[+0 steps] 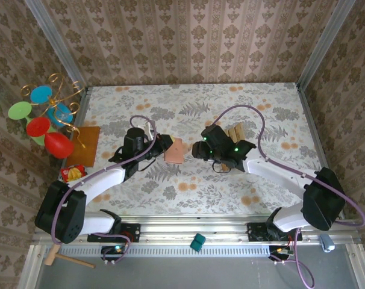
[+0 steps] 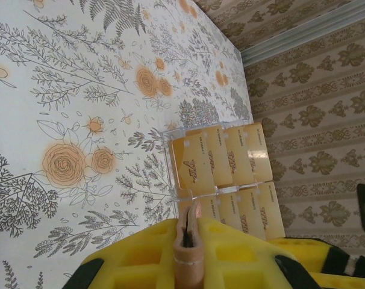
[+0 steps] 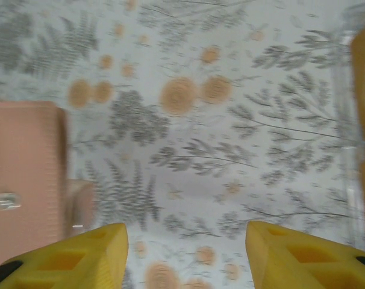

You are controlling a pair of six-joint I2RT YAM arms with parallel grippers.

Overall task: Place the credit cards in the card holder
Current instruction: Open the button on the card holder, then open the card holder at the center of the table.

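Floral table: left gripper clamped on card holder, right gripper spread, empty; credit cards likely light, stiff, slick, so pinch an edge.

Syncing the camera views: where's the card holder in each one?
Top external: card holder mid-table, at the left gripper tip.
Left wrist: card holder bottom centre, edge-on between yellow fingers.
Right wrist: card holder at left edge.
Shared landmark: the credit cards.
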